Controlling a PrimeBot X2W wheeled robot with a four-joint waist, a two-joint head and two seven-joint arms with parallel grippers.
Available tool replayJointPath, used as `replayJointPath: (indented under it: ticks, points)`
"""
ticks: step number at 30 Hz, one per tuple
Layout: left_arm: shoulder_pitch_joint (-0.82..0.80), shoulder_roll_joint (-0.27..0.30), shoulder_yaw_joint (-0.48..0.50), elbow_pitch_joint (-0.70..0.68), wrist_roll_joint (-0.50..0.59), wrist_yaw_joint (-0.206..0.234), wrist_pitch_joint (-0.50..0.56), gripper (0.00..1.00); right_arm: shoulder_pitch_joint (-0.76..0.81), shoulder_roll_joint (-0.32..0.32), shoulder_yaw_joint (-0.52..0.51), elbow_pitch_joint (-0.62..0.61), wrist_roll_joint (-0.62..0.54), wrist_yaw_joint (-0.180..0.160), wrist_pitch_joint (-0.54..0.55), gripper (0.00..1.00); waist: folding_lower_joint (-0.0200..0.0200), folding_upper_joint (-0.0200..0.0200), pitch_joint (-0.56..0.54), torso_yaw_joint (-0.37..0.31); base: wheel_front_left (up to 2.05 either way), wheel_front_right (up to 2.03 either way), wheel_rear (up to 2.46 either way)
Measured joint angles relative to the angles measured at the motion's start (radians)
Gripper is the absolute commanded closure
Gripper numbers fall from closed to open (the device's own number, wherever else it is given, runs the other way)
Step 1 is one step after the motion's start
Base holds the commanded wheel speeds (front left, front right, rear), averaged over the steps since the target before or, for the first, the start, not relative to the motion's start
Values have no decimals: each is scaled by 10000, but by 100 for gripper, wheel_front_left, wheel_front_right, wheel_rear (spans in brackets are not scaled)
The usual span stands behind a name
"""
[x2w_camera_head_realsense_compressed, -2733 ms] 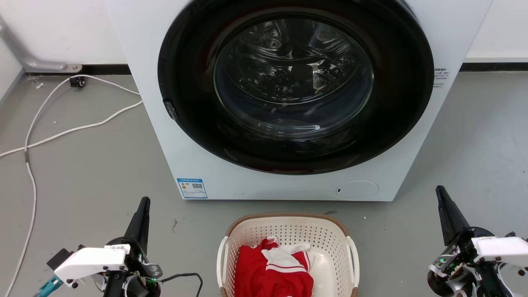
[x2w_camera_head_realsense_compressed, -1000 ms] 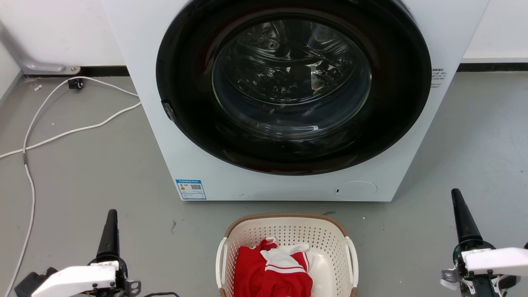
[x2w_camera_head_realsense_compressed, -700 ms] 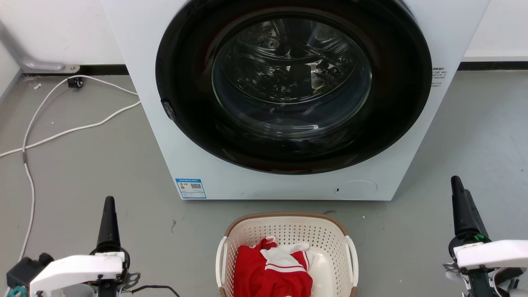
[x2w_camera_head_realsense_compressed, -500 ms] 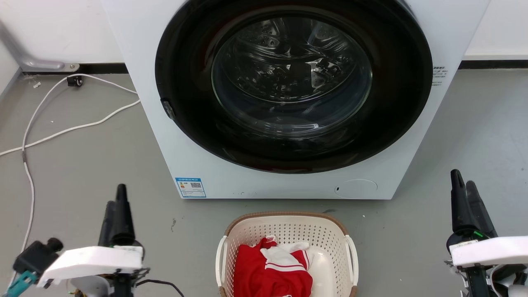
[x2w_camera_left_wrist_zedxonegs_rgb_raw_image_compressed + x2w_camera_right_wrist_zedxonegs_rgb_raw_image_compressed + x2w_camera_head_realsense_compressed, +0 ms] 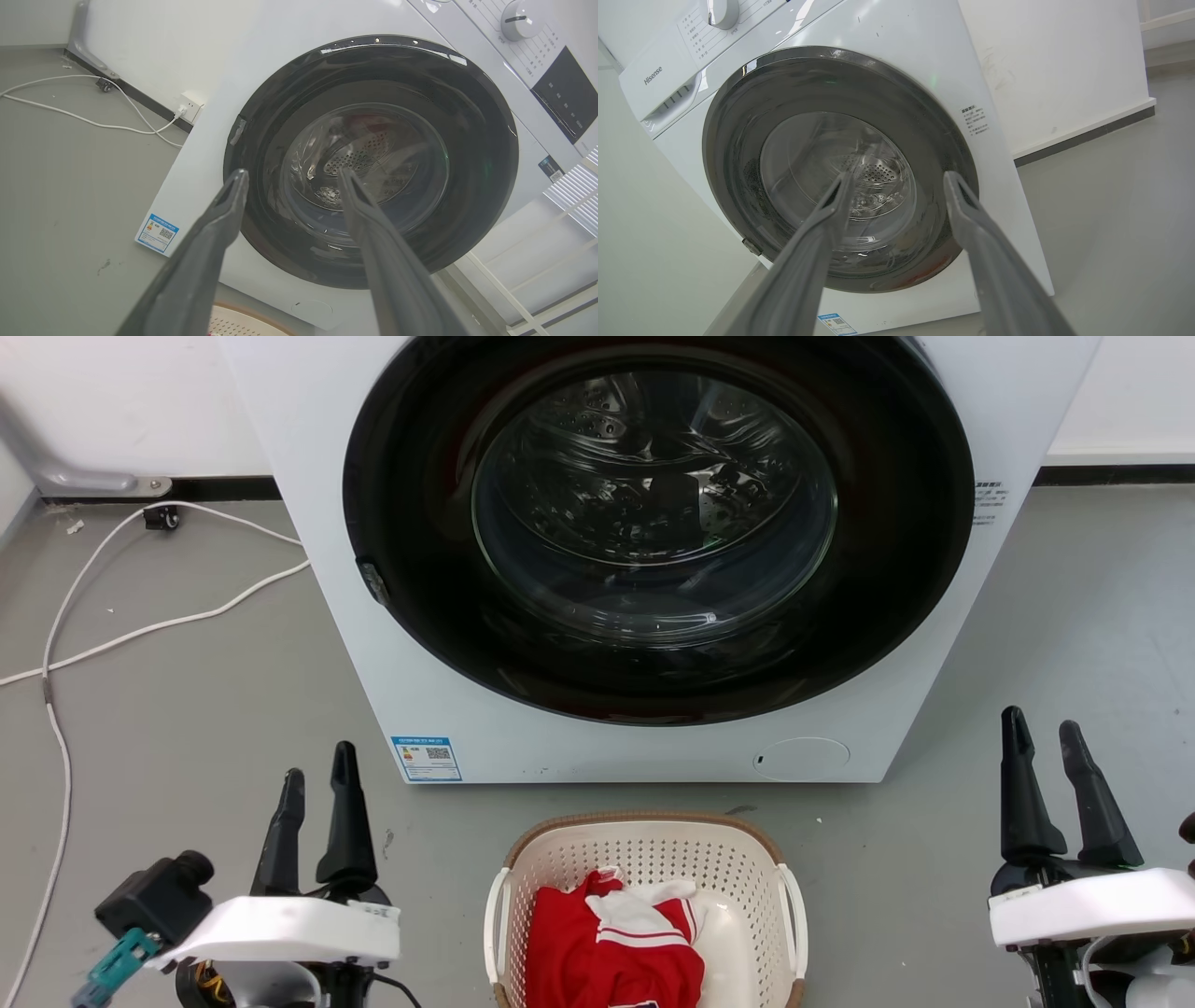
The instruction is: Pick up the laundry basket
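Note:
The laundry basket (image 5: 747, 887), cream-white and perforated with a brown woven rim and white side handles, stands on the grey floor at the bottom middle of the head view; a sliver of its rim (image 5: 252, 317) shows in the left wrist view. Red and white clothes (image 5: 616, 943) lie inside it. My left gripper (image 5: 320, 761) is open and empty, well to the left of the basket. My right gripper (image 5: 1038, 724) is open and empty, well to the right of it. Both point toward the washing machine, fingers spread (image 5: 290, 171) (image 5: 900, 174).
A white front-loading washing machine (image 5: 560, 747) with a dark round door (image 5: 653, 523) stands just behind the basket. White cables (image 5: 140, 625) trail over the floor at the left. A wall and dark skirting run behind.
Both grippers turned and opened, so two spread fingers show on each side instead of one closed edge-on pair. The left gripper rose a little. The camera tilted slightly.

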Motion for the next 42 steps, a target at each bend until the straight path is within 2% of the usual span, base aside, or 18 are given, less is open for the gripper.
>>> replayJointPath:
  ticks: [8, 22, 42]
  points:
    - [40, 21, -633, -217, 1814, 132, -234, 0, 54, -4, 102, -150, -1218, 0, -226, 0, 0, 0, 21, -44, 0, 0, 0]
    - [59, 560, -1825, -276, 3448, 1195, -589, 0, 261, -6, 343, -52, -3118, 2, -579, 0, 0, 0, 16, -54, 0, 0, 0]
    - [126, 915, -2807, 224, 4997, 1279, -1043, 0, 363, -10, 485, -36, -5375, 17, -1018, 0, 0, 0, 9, -134, 0, 0, 0]
